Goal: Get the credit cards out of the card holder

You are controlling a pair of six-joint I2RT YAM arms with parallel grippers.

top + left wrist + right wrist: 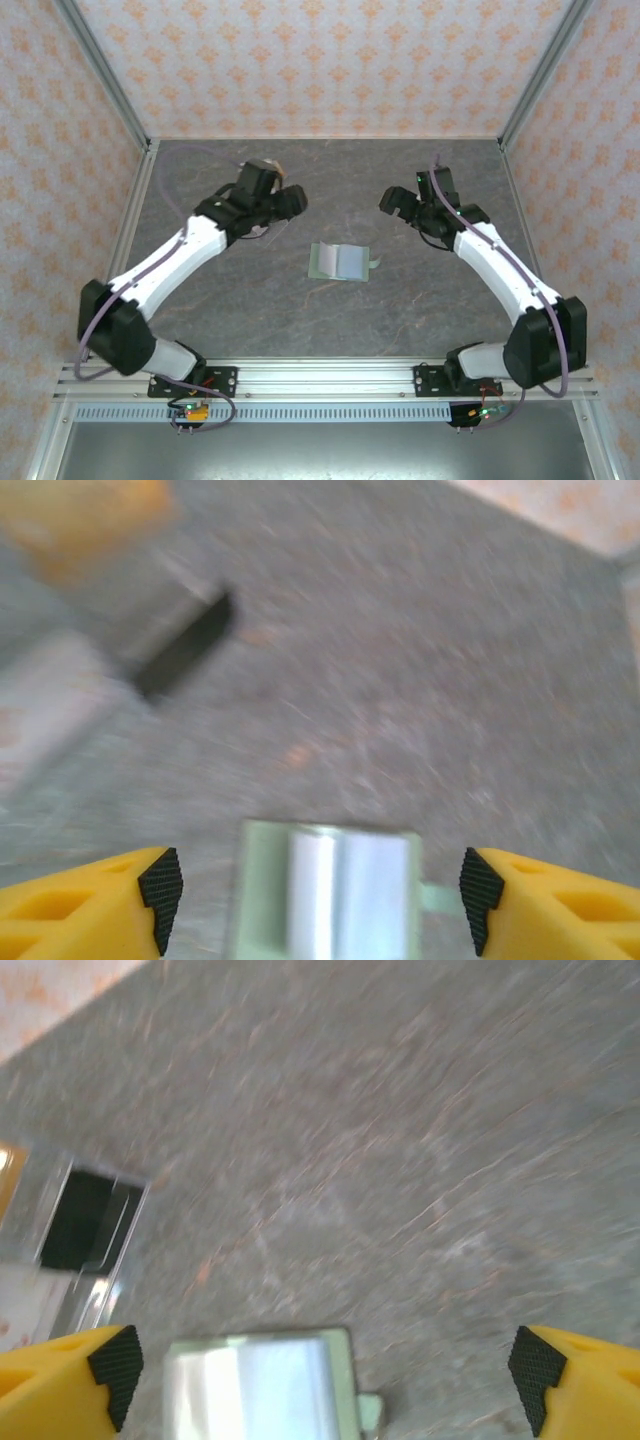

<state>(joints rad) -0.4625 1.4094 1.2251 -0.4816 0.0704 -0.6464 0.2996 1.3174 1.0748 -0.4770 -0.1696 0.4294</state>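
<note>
The sage-green card holder [340, 262] lies open and flat at the middle of the table, its little tab [375, 263] pointing right. Pale shiny panels show inside it; through the blur I cannot tell whether they are the credit cards. My left gripper [290, 200] hangs up and to the left of it, open and empty. In the left wrist view the card holder [325, 890] sits low between the wide-apart fingertips [160, 890]. My right gripper [392, 198] hangs up and to the right, also open and empty. In the right wrist view the card holder [260, 1385] lies nearer the left fingertip [115, 1365].
A clear plastic tray with a black piece [85, 1220] stands at the left edge of the right wrist view. The same tray [180, 645] appears at the upper left of the left wrist view, below an orange blur [90, 515]. Patterned walls enclose the grey table [330, 320].
</note>
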